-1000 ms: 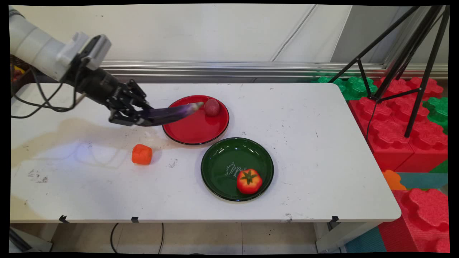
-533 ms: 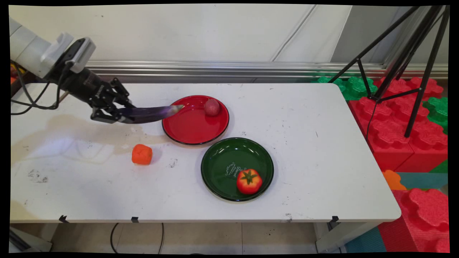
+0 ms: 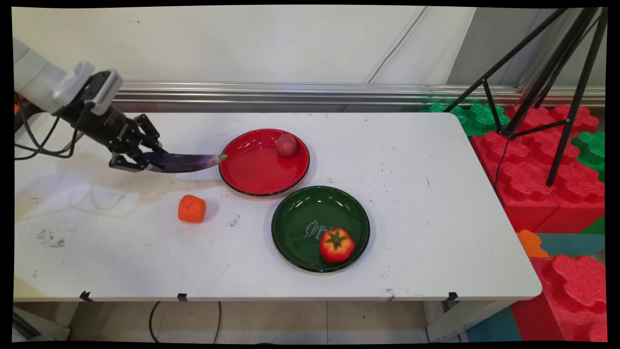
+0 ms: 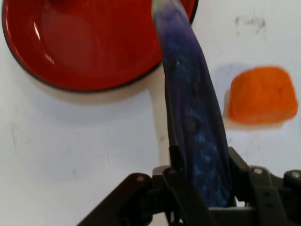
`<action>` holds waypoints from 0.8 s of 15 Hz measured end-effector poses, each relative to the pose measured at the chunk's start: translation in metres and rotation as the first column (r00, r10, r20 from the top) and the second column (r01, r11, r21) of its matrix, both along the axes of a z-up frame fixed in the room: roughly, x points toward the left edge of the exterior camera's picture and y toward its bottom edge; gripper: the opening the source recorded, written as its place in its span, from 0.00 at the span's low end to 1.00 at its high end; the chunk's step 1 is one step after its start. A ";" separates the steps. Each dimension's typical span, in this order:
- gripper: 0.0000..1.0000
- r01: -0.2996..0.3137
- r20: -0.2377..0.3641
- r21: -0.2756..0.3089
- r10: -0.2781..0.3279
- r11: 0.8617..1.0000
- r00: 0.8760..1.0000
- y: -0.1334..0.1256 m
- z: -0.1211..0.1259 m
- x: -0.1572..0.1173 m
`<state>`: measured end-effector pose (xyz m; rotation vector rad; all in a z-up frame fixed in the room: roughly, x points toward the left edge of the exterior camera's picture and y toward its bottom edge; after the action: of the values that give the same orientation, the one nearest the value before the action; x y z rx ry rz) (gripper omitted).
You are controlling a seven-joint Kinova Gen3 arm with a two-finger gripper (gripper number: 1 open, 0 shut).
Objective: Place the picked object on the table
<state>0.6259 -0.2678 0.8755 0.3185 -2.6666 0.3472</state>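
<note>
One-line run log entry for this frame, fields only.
gripper: shut on long purple eggplant | eggplant tip: at glossy red plate rim | orange foam chunk: on table, nearby

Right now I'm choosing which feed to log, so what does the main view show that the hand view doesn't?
Only the main view: the green plate holding a tomato, and a reddish ball on the red plate. Only the hand view: the pincer closed round the eggplant's thick end, seen up close. Both: the purple eggplant pointing at the red plate, and the orange piece on the table.
</note>
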 end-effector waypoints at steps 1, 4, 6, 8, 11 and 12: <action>0.00 -0.005 0.014 0.004 0.005 1.000 1.000 -0.002 -0.006 0.005; 0.00 -0.016 0.039 0.019 0.016 1.000 0.999 -0.005 -0.021 0.013; 0.00 -0.022 0.050 0.030 0.021 0.999 0.999 -0.007 -0.032 0.018; 0.00 -0.028 0.058 0.044 0.026 0.999 0.998 -0.009 -0.045 0.022; 0.00 -0.039 0.059 0.056 0.036 0.998 0.998 -0.013 -0.061 0.025; 0.00 -0.043 0.057 0.058 0.039 0.997 0.998 -0.015 -0.065 0.026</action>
<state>0.6521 -0.2832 0.8109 0.3876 -2.7328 0.2942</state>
